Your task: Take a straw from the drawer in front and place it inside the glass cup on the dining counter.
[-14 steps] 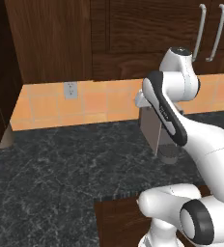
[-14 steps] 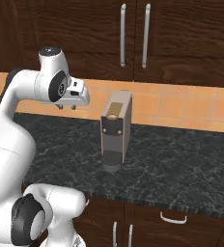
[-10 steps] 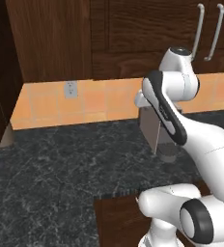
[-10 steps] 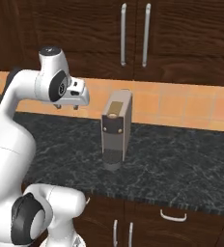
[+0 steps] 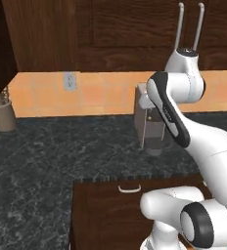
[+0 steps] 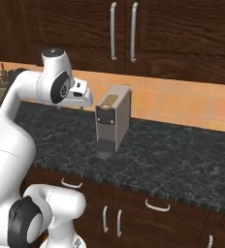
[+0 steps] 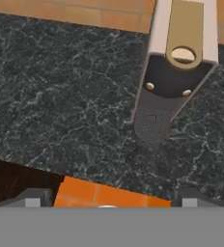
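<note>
My gripper (image 7: 109, 200) hangs open above the black speckled worktop (image 7: 61, 96), its two fingertips (image 7: 33, 198) far apart with nothing between them. In the right base view the gripper (image 6: 72, 106) is high over the worktop, just left of a beige coffee machine (image 6: 112, 121). The dark brown drawer (image 5: 130, 205) sits under the worktop's front edge. Its curved silver handle (image 5: 129, 188) is in front of my base, and the drawer looks shut. The straw, the glass cup and the dining counter are out of view.
The coffee machine (image 5: 152, 129) stands at the back of the worktop, partly behind my arm, and is close to the right of my hand (image 7: 174, 82). A utensil holder (image 5: 3, 114) is far left. Upper cabinets with long handles (image 6: 123, 31) hang above. More handled fronts (image 6: 158, 206) run below.
The whole scene has slid upward in both base views, so the camera has moved; more of the drawer front shows. The arm holds its pose and the gripper stays open.
</note>
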### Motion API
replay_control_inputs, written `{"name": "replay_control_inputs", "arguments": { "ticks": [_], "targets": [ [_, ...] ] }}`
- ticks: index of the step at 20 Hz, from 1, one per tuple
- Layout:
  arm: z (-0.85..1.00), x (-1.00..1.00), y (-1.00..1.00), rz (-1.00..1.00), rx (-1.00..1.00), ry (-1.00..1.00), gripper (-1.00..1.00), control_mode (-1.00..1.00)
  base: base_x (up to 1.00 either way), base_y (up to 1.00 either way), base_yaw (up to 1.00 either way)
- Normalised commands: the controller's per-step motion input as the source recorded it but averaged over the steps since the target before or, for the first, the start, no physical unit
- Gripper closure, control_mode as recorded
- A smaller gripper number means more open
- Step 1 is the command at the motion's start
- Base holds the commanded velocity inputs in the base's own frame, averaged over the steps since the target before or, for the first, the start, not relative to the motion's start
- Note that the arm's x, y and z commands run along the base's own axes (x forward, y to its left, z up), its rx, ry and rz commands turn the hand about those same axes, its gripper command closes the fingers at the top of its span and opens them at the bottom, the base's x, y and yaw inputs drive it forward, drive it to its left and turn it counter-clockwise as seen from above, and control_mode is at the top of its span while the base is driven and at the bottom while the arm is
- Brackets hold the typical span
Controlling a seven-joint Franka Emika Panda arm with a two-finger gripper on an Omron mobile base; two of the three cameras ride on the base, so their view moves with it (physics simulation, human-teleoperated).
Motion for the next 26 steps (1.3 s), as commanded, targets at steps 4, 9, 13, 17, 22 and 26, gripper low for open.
{"name": "replay_control_inputs", "arguments": {
  "ticks": [4, 9, 13, 17, 22, 26],
  "targets": [
    [0.00, 0.00, 0.00, 0.00, 0.00, 0.00, -1.00, 1.00, 0.06, -0.67, 0.64],
    [0.00, 0.00, 0.00, 0.00, 0.00, 0.00, -1.00, 1.00, 0.00, -0.62, 0.69],
    [0.00, 0.00, 0.00, 0.00, 0.00, 0.00, -1.00, 1.00, 0.00, -0.70, 0.64],
    [0.00, 0.00, 0.00, 0.00, 0.00, 0.00, -1.00, 1.00, -0.17, -0.79, 0.51],
    [0.00, 0.00, 0.00, 0.00, 0.00, 0.00, -1.00, 1.00, -0.44, -0.87, 0.41],
    [0.00, 0.00, -0.09, 0.04, 0.00, -0.02, -1.00, -1.00, -0.04, -0.59, 0.17]
  ]
}}
